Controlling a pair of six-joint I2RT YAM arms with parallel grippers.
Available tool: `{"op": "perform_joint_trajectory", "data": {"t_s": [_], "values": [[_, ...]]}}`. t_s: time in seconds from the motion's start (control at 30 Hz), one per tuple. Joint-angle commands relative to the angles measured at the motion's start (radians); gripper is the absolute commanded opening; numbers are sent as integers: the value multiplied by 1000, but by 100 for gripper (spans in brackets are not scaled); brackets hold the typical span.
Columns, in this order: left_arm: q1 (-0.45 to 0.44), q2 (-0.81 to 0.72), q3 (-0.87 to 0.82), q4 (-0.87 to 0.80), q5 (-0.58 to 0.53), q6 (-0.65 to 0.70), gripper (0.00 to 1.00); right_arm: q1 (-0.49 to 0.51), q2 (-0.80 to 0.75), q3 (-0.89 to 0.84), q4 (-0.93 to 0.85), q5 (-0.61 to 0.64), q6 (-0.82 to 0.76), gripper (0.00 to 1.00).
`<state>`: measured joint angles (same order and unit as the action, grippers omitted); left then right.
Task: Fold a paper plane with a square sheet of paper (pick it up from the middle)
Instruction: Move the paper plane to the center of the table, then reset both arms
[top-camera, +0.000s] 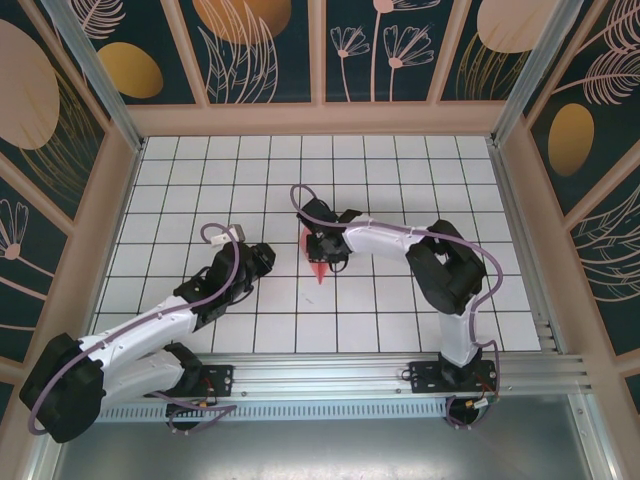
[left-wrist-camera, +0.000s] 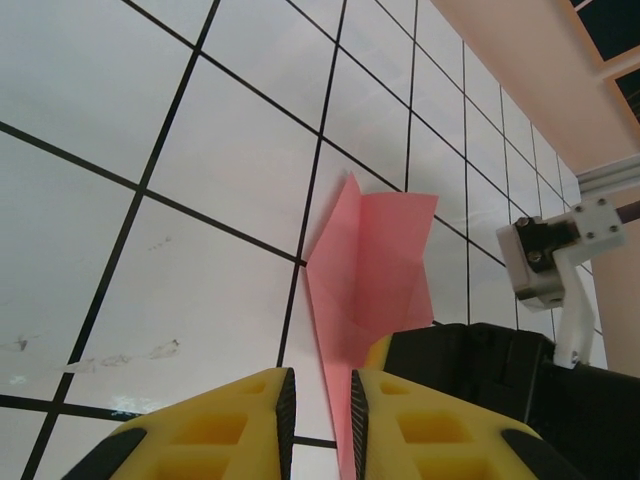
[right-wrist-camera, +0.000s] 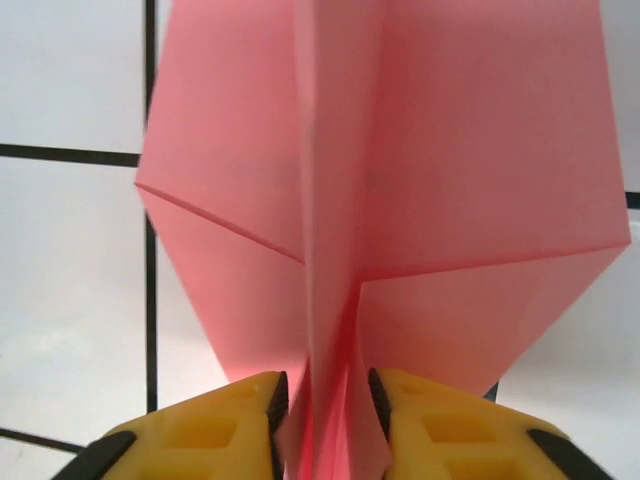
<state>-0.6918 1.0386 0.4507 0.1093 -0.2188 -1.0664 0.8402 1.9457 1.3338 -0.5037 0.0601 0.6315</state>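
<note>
Right claw (right-wrist-camera: 320, 388) opens around plane's keel, mid-worktop (top-camera: 200, 180). Left claw (left-wrist-camera: 318, 388) nearly closed just beside; can't tell if it grips. Looks like final step: next, draw arms back.

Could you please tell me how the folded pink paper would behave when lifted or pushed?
Probably very light: the paper plane is just one folded sheet. Likely floppy: it is thin and splays wide beyond the centre fold. A push would probably bend it rather than slide it.
</note>
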Motion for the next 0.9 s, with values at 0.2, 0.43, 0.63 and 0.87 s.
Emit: {"op": "perform_joint_trajectory", "data": {"t_s": [0.2,0.43,0.63,0.87], "values": [[6,0,9,-17,-33,34,27,33,-171,92,-159,130,-36,44],[7,-9,68,-116,-167,139,35,38,-503,-7,-93,512,-123,55],[24,-37,91,-176,-447,356,62,-194,-857,-472,315,770,-321,80],[160,-135,10,-58,-636,587,99,-680,-899,-825,671,530,-460,82]]}}
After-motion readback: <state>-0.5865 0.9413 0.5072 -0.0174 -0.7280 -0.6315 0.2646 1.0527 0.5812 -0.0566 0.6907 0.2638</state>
